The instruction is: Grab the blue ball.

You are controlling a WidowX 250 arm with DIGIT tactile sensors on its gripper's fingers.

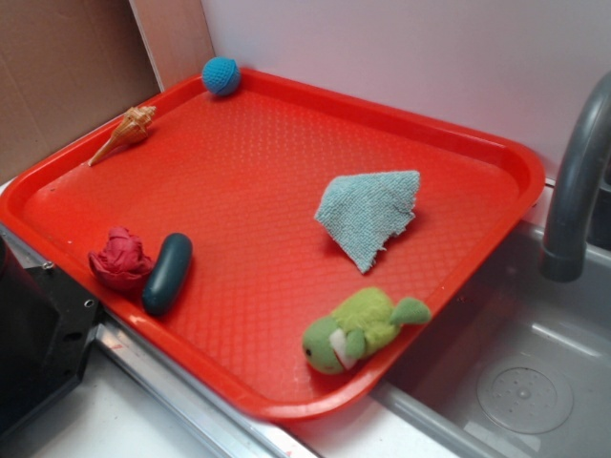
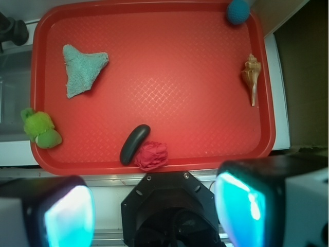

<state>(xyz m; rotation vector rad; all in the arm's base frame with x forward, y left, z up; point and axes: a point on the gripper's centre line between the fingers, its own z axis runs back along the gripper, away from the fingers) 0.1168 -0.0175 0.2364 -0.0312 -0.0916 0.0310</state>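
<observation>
The blue ball (image 1: 221, 75) (image 2: 238, 11), small and knitted, rests in the far corner of the red tray (image 1: 286, 105) (image 2: 154, 67), against the rim. My gripper (image 2: 154, 211) hangs high above the robot base, off the tray's near edge and far from the ball. Its two fingers (image 2: 67, 213) stand wide apart with nothing between them. In the exterior view only the black robot base (image 1: 38, 334) shows at the lower left; the gripper itself is out of frame there.
On the tray lie a seashell (image 1: 126, 132) (image 2: 252, 76), a pale blue cloth (image 1: 369, 212) (image 2: 81, 69), a green plush toy (image 1: 355, 330) (image 2: 41, 129), a dark teal capsule (image 1: 167, 273) (image 2: 133, 144) and a red crumpled object (image 1: 119, 258) (image 2: 152, 156). A sink and grey faucet (image 1: 578, 181) stand at the right.
</observation>
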